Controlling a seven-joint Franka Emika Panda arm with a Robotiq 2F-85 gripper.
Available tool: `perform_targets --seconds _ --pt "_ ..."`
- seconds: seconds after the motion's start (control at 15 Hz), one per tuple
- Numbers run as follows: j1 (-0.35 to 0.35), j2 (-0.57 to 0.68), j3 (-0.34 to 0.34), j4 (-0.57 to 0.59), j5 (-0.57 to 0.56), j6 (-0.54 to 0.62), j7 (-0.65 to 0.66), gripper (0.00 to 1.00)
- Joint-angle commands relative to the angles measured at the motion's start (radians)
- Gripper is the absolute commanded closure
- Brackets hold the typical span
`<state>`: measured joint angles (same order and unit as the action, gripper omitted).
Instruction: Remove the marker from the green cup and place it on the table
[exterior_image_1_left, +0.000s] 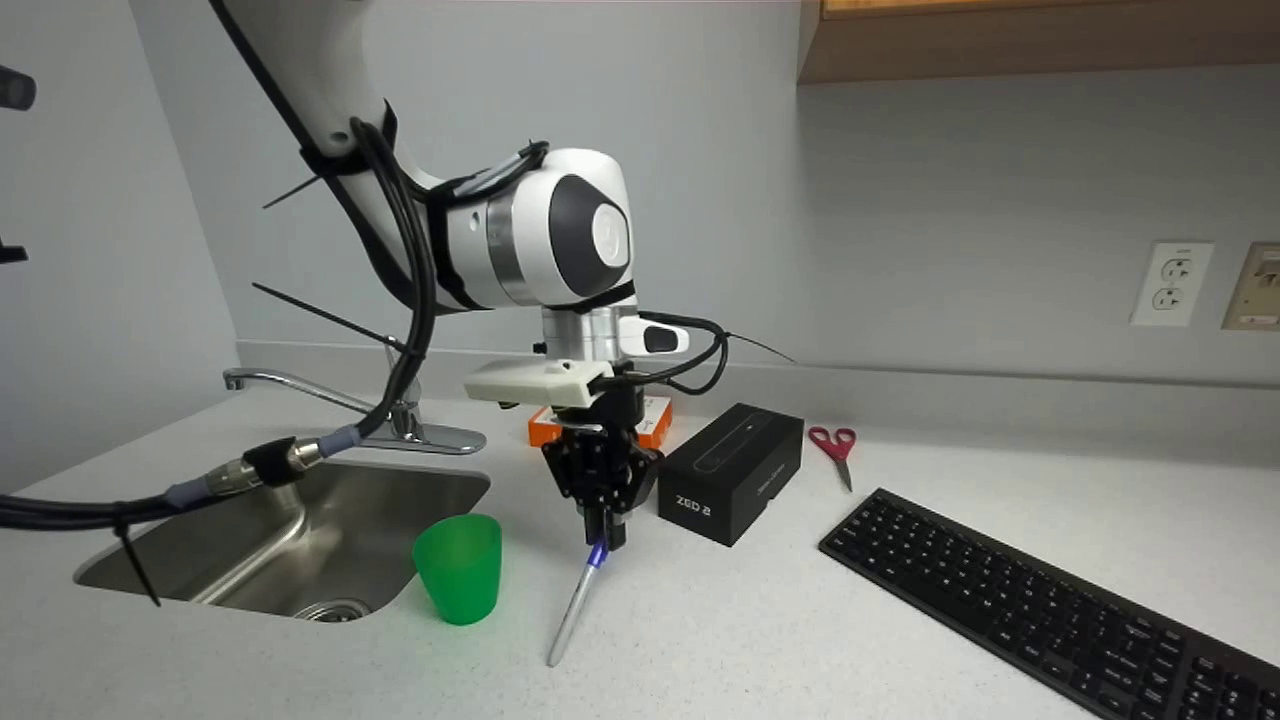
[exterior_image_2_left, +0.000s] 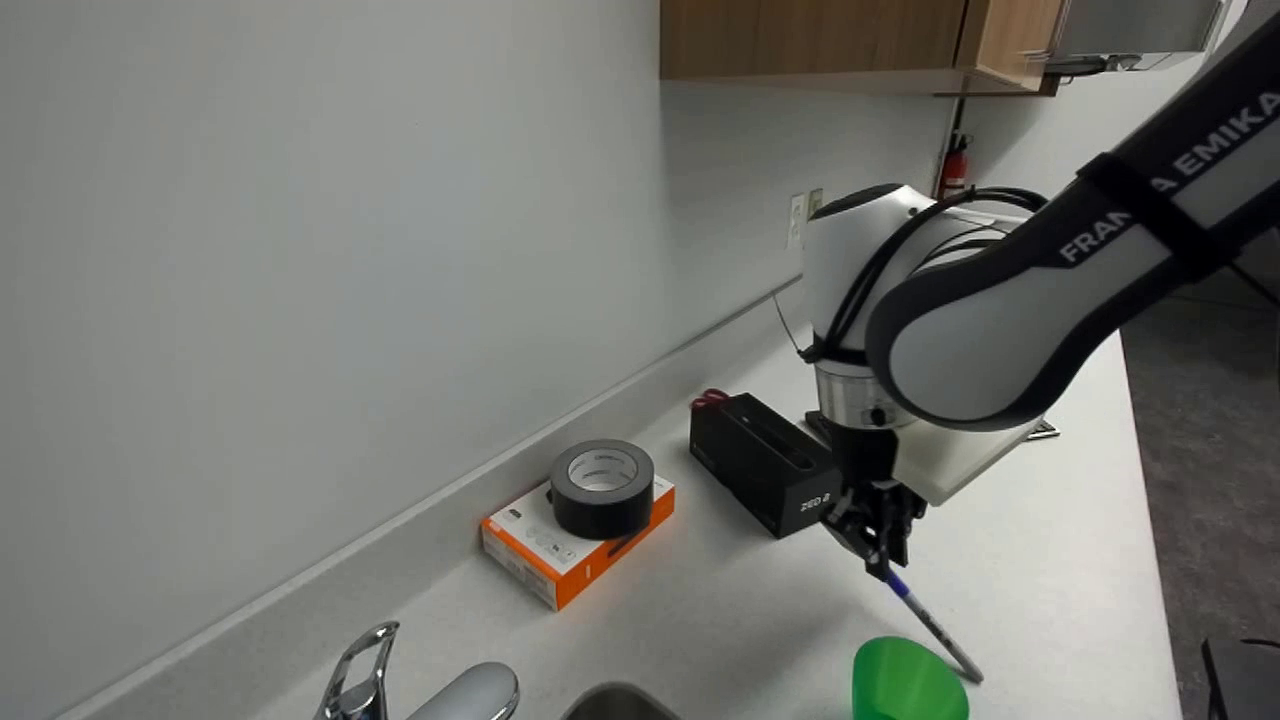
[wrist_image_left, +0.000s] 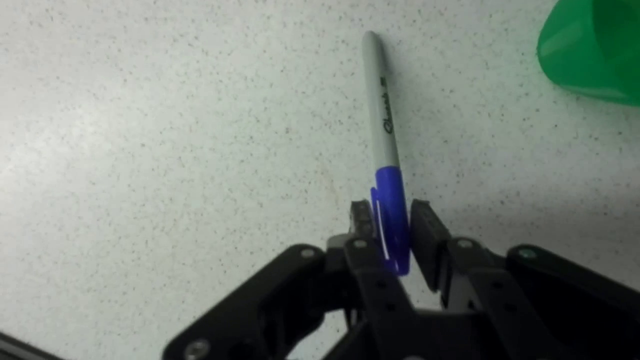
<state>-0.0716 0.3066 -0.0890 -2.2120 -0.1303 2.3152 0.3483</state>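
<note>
The marker (exterior_image_1_left: 573, 613) has a blue-purple cap and a pale grey body. My gripper (exterior_image_1_left: 605, 538) is shut on its cap, with one finger on each side in the wrist view (wrist_image_left: 390, 212). The marker hangs tilted, its body end down near the table (exterior_image_1_left: 700, 640); I cannot tell whether that end touches. It also shows tilted in an exterior view (exterior_image_2_left: 930, 620). The green cup (exterior_image_1_left: 460, 580) stands upright on the table beside the marker, apart from it, near the sink. The cup is partly cut off in the wrist view (wrist_image_left: 575, 55).
A steel sink (exterior_image_1_left: 400, 490) with a faucet (exterior_image_1_left: 420, 438) lies beside the cup. A black box (exterior_image_1_left: 735, 475) stands behind the gripper. Red-handled scissors (exterior_image_1_left: 838, 450), a black keyboard (exterior_image_1_left: 1040, 610) and an orange-white box (exterior_image_2_left: 535, 545) with a black tape roll (exterior_image_2_left: 600, 505) lie around.
</note>
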Motion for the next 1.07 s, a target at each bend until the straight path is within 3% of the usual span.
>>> perform_targets --seconds 0.0,0.33,1.0 --pt "0.028 0.041 -0.030 0.074 -0.004 -0.028 0.034 0.41" --pt "0.027 0.034 -0.035 0.093 0.003 -0.021 0.024 0.03" --pt "0.021 0.029 -0.032 0.084 0.009 -0.002 0.003 0.00"
